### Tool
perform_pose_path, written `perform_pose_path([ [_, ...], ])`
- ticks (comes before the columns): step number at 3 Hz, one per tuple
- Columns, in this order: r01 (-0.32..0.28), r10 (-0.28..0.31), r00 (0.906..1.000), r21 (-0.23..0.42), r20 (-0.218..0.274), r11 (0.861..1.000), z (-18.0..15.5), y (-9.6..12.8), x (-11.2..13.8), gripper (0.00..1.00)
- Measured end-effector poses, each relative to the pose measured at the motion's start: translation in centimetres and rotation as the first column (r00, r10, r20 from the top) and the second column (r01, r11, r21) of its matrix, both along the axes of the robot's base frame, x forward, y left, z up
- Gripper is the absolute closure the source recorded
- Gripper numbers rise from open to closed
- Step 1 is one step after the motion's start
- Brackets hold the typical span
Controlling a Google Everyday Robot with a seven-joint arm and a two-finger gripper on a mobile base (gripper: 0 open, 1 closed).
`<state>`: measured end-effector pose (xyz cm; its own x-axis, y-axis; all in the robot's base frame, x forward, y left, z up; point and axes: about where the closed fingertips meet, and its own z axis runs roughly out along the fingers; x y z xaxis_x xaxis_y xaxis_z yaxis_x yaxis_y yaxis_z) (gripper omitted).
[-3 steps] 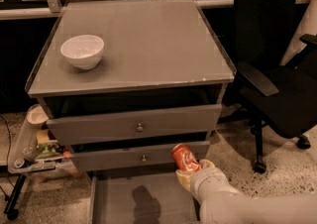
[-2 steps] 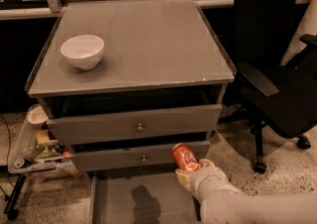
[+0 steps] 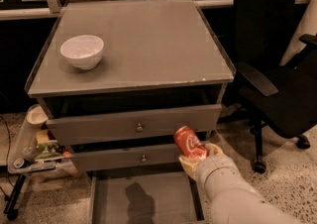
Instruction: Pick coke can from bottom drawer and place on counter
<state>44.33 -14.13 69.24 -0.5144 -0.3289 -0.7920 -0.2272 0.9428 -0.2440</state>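
Camera view is looking down on a grey cabinet, and I am holding my end effector (image 3: 199, 156) just in front of its right lower corner, above the open bottom drawer (image 3: 166, 199). The end effector is clenched around a red can (image 3: 188, 141), its yellowish fingers (image 3: 189, 166) pressing against the can's lower part. The can is hanging in the air, tilted with its silvery top leaning up and to the left, overlapping the right end of the middle drawer (image 3: 114, 158). White script lettering is running along the can's red side, but I cannot read it letter by letter. My pale arm (image 3: 233, 193) is reaching in from the lower right. The bottom drawer's flat floor is carrying only a dark shadow. Up on the table (image 3: 148, 34), a white bowl (image 3: 82, 51) is sitting near the left edge, well apart from the can. A black office chair (image 3: 277, 69) is standing to the right of the cabinet.
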Motion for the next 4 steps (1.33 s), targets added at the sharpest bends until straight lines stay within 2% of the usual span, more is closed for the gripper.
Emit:
perform_pose_path([
  [1,-0.024,0.028,0.9957,-0.041,0.089,0.999,5.1,0.6,0.3,1.0],
  [2,-0.024,0.027,0.9957,-0.041,0.088,0.999,5.1,0.6,0.3,1.0],
  [3,-0.01,0.016,0.987,-0.034,0.16,0.999,9.0,0.2,2.2,1.0],
  [4,-0.008,0.014,0.9766,-0.028,0.214,1.0,13.1,-0.3,5.2,1.0],
])
